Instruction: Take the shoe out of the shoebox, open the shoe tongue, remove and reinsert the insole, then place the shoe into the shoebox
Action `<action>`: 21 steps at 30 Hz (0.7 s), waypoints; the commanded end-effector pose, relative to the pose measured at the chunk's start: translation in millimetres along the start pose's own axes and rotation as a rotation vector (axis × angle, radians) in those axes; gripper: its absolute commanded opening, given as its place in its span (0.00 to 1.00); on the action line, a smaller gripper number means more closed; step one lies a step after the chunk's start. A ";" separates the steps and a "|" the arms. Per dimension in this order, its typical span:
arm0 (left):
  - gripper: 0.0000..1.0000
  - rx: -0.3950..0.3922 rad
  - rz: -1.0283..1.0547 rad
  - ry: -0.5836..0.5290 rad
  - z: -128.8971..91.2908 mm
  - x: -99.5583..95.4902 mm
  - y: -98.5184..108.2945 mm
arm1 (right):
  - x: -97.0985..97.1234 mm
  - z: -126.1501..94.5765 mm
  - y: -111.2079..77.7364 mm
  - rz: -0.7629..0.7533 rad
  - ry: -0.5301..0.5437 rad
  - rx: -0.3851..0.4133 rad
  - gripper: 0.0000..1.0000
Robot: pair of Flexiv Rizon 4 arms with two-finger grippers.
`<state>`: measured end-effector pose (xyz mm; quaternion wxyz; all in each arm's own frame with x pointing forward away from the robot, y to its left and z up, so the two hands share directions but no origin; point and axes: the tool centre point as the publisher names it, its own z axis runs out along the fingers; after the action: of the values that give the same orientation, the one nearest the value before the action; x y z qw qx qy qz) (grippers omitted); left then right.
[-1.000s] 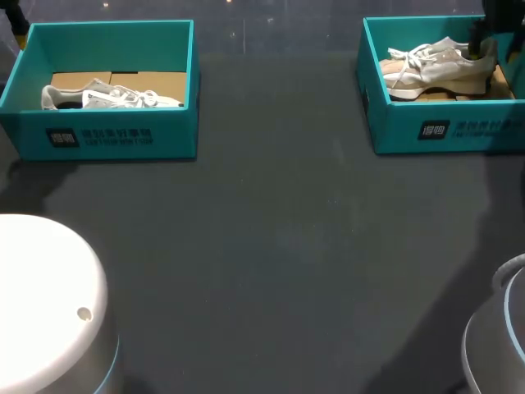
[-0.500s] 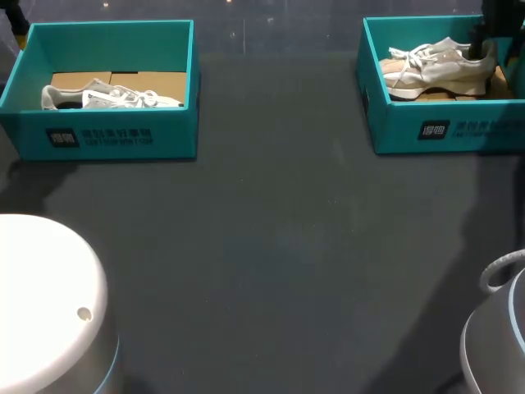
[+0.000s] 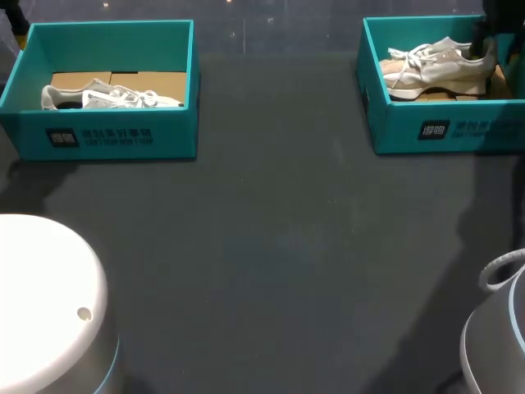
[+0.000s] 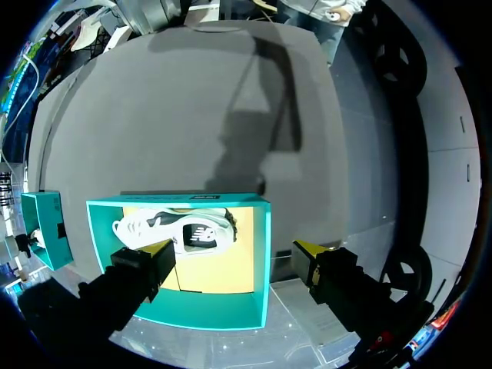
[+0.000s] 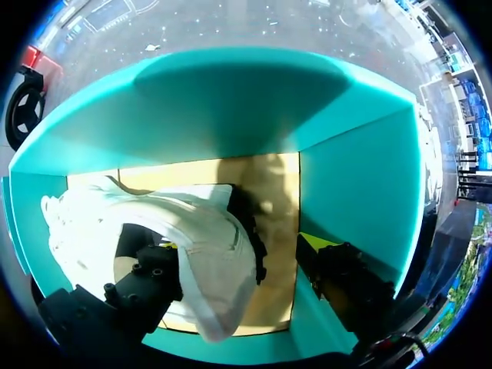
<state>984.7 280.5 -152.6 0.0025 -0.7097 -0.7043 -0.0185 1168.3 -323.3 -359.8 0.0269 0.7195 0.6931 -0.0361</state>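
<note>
A beige-white shoe [image 3: 435, 70] lies in the teal right shoebox [image 3: 447, 131], laces toward the box's left end. My right gripper [image 3: 482, 37] is down in that box at the heel. In the right wrist view the right gripper [image 5: 240, 244] stands open around the shoe's [image 5: 204, 254] heel. One finger sits in or against the shoe opening, and the other is apart from the heel, near the box wall [image 5: 215, 100]. My left gripper [image 4: 234, 250] hangs open high over the left shoebox [image 4: 207, 307], which holds a white shoe [image 4: 173, 231].
The left shoebox [image 3: 107, 135] with its white shoe [image 3: 111, 97] stands at the table's back left. Dark table surface [image 3: 279, 246] spreads between and in front of the two boxes. My arms' round bases fill the lower left [image 3: 41, 304] and lower right [image 3: 500, 328] corners.
My right gripper has edged slightly to the right at the shoe's heel. The shoe has barely shifted, and the left box and its shoe are unmoved.
</note>
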 end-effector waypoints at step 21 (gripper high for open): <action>1.00 -0.001 0.001 0.002 -0.4 0.6 -0.7 | 1.3 5.5 -5.5 -0.078 0.003 0.017 0.56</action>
<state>984.7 280.5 -152.6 0.0025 -0.7097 -0.7043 -0.0185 1160.2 -321.7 -363.0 0.0207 0.6926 0.7199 -0.0404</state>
